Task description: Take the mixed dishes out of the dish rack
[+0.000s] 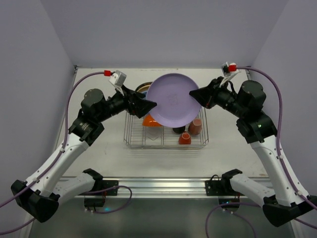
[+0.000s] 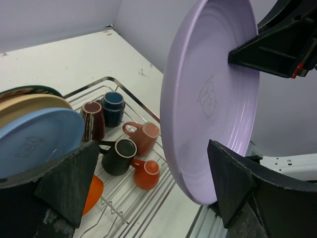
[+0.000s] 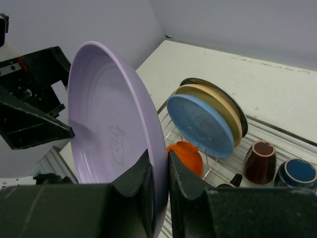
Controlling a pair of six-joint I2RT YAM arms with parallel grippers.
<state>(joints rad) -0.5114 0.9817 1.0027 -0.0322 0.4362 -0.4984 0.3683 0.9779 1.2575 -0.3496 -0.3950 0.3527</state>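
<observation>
A lavender plate (image 1: 173,99) (image 2: 208,99) (image 3: 109,124) hangs tilted above the dish rack (image 1: 130,144). My right gripper (image 1: 194,94) (image 3: 159,163) is shut on its right rim. The left gripper (image 1: 151,105) (image 2: 152,148) stands open, with the plate's opposite rim between its fingers (image 2: 233,183), a plate's width from the right one. In the rack stand a blue plate (image 3: 200,124), a yellow-orange plate (image 3: 225,111) and a dark-rimmed plate (image 3: 237,106). Below them lies an orange bowl (image 3: 185,153), upside down.
Mugs lie in the rack's right part: maroon (image 2: 92,121), blue (image 2: 114,106), pink (image 2: 143,136), black (image 2: 119,156) and orange (image 2: 147,173). White table surrounds the rack. Grey walls close in behind and at both sides.
</observation>
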